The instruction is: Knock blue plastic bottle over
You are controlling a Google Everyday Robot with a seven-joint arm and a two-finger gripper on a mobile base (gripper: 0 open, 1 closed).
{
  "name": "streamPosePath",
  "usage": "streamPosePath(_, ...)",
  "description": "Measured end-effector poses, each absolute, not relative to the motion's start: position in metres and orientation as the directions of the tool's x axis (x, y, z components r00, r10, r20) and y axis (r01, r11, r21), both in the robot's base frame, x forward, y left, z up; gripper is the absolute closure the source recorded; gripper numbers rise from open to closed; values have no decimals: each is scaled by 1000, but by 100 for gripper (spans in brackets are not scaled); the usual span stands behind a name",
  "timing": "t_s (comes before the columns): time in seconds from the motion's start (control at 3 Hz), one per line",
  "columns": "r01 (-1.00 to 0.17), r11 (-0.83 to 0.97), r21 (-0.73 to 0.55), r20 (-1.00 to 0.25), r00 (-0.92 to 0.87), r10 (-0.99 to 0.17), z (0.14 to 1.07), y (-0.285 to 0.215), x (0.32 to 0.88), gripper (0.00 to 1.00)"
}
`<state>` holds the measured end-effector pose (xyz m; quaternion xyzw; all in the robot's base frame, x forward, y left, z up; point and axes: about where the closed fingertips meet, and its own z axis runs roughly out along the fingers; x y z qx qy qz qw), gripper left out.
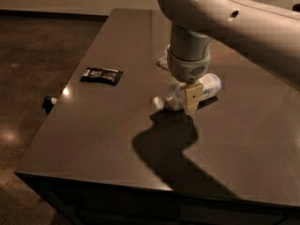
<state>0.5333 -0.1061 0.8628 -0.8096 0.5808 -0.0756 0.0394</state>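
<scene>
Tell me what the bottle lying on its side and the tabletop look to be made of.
The blue plastic bottle, lying on its side at the gripper, looks like thin clear plastic: pale and see-through. Its white cap seems opaque plastic. The table is dark and polished, perhaps stone or laminate; a light glint reflects off it.

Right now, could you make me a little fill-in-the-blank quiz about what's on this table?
1. The bottle lies on its ___.
2. Its cap is coloured ___.
3. The robot's jaws hang at the middle of the ___.
4. Left of them on the table lies a flat ___ packet.
Missing: side; white; bottle; black.
</scene>
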Motion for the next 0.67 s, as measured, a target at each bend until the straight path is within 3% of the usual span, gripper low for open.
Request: streamPosePath(0.67,-934,-322,-153,77,314,-946,863,-106,533,0)
